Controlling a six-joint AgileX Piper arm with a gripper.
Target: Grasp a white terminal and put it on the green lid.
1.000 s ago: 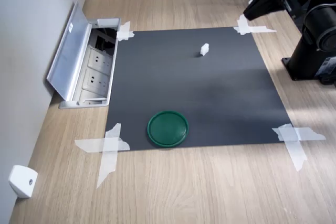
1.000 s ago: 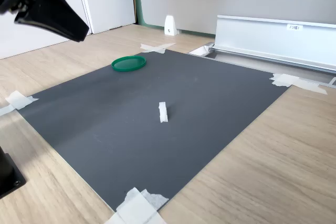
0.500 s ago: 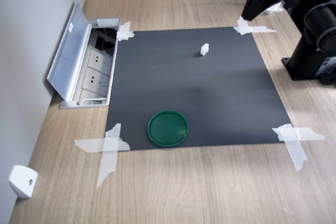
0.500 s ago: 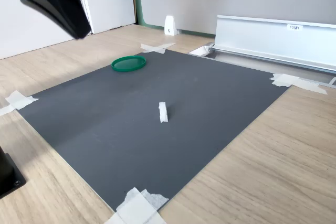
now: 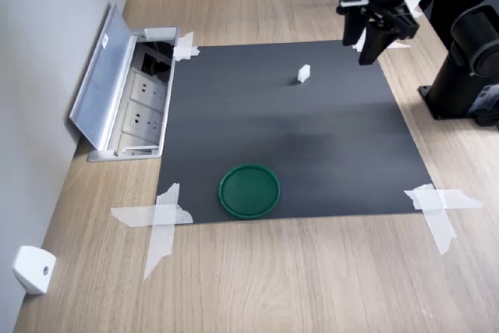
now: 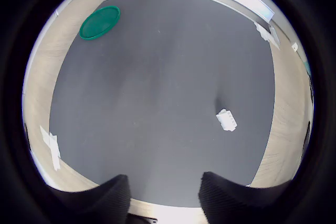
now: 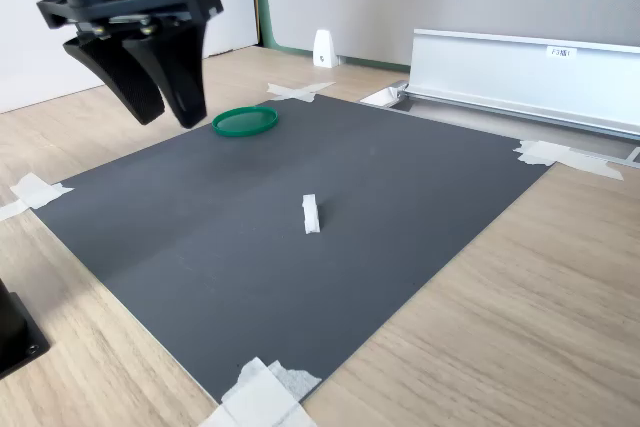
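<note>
The gripper (image 7: 165, 117) hangs above the dark mat (image 5: 312, 146), its two black fingers (image 6: 94, 200) spread apart with nothing between them and pointing down at the mat's edge by a taped corner (image 5: 374, 43). Nearest the jaws, a short way ahead of the tips and off to one side, the white terminal (image 6: 227, 120) lies alone on the mat, clear of the fingers; in the first exterior view it sits to the left of the gripper (image 5: 361, 51), and in the second exterior view to its right (image 7: 311, 214). Far beyond it, across the mat by the opposite edge, the green lid (image 6: 100, 22) lies flat, well apart from both terminal and jaws, in both exterior views (image 5: 249, 191) (image 7: 245, 121). Past the mat's far side stands an open metal socket box (image 5: 129, 95).
</note>
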